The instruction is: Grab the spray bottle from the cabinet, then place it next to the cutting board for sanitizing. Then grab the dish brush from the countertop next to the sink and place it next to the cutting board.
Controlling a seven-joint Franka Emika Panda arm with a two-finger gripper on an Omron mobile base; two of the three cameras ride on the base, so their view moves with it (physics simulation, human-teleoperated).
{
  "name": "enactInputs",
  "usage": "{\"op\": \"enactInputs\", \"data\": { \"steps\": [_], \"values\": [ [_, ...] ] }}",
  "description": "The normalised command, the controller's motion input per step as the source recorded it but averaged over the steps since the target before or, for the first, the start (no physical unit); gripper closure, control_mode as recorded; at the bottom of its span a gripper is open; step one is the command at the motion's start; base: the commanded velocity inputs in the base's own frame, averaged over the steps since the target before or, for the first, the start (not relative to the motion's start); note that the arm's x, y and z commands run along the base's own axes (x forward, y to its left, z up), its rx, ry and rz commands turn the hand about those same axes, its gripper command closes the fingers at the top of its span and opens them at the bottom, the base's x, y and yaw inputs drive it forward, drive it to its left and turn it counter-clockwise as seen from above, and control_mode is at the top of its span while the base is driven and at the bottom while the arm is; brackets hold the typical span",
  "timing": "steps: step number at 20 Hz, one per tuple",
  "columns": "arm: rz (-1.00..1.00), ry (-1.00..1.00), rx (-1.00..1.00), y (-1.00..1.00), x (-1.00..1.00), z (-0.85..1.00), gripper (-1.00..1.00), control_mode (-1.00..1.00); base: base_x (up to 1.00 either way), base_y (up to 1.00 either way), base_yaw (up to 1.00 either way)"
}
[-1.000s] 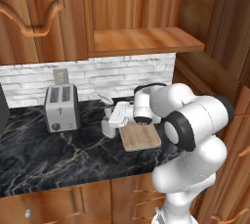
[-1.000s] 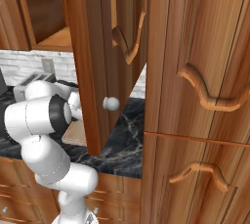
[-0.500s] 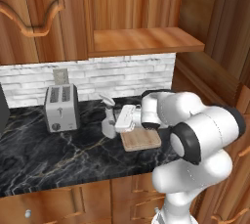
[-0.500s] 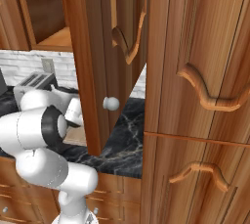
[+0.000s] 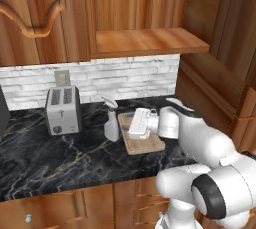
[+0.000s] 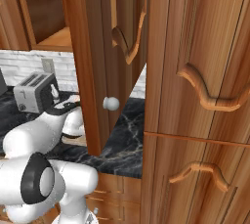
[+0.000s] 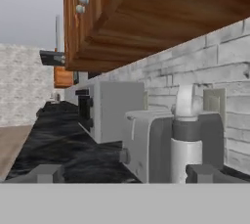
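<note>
The spray bottle (image 5: 111,121) stands upright on the bench (image 5: 60,158), touching the cutting board's (image 5: 142,140) left edge, right of the toaster (image 5: 63,110). The claw (image 5: 131,124) hangs over the cutting board, jaws wide and empty, just beside the spray bottle.

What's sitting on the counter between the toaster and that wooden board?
The spray bottle stands between the toaster and the cutting board, right beside the board, in the left base view.
</note>
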Motion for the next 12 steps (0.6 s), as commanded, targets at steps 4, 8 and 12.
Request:
{"op": "enactInputs", "data": {
  "steps": [4,8,12],
  "values": [
    [-0.11,0.07,0.0,-0.01,-0.48,0.94,-1.0,-1.0,0.0,0.0,0.0],
    [-0.11,0.15,0.0,0.0,-0.33,1.0,-1.0,-1.0,0.0,0.0,0.0],
    [-0.1,0.27,-0.01,-0.17,-0.53,1.0,-1.0,-1.0,0.0,0.0,0.0]
  ]
}}
